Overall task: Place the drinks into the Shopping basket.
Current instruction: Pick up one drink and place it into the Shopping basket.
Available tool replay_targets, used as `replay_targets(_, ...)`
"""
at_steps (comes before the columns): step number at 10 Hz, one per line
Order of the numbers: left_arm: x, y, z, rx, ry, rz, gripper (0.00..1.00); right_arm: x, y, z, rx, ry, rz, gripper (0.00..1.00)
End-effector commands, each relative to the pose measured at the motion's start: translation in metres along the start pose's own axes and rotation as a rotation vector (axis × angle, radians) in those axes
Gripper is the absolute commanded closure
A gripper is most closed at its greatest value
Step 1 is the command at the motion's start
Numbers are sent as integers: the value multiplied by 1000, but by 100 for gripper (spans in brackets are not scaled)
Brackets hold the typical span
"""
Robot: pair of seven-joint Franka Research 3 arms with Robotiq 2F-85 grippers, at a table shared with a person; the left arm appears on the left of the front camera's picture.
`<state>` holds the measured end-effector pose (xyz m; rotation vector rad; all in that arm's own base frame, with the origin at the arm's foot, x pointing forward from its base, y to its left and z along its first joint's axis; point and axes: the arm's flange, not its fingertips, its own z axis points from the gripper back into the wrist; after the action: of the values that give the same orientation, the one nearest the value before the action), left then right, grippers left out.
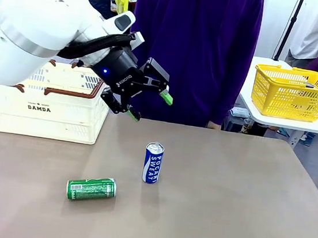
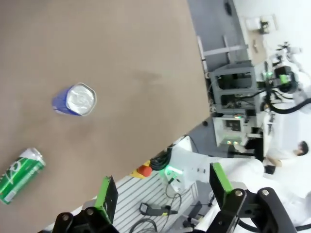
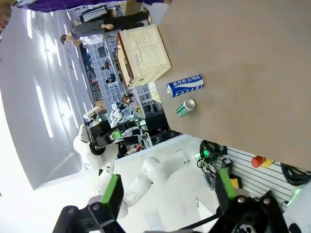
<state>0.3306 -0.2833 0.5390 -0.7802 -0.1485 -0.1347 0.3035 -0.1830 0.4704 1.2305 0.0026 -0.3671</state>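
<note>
Standing upright, clear of left fingers [image 1: 166, 98] — blue can [image 1: 153, 162].

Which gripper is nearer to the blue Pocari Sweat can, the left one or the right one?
Left. The left gripper hangs open above the table, close to the upright blue can. The right gripper, open too, is far back from it.

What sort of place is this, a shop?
Probably a robot lab staged as a mock shop: the left gripper hangs open over a table holding a blue can and a green can, a cream shopping basket and a yellow basket stand nearby, and an equipment rack sits beyond the table.
</note>
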Motion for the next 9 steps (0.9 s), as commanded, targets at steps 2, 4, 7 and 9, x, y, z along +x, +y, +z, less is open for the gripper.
replay_targets(2,0,0,0,0,0,0,0,-1,5,3,1,5,-14,0)
replay_targets(4,53,6,-20,185,72,89,0,-1,5,3,1,5,-14,0)
replay_targets(7,98,23,-67,359,141,201,0,-1,5,3,1,5,-14,0)
replay_targets(9,107,32,-103,425,136,234,0,-1,5,3,1,5,-14,0)
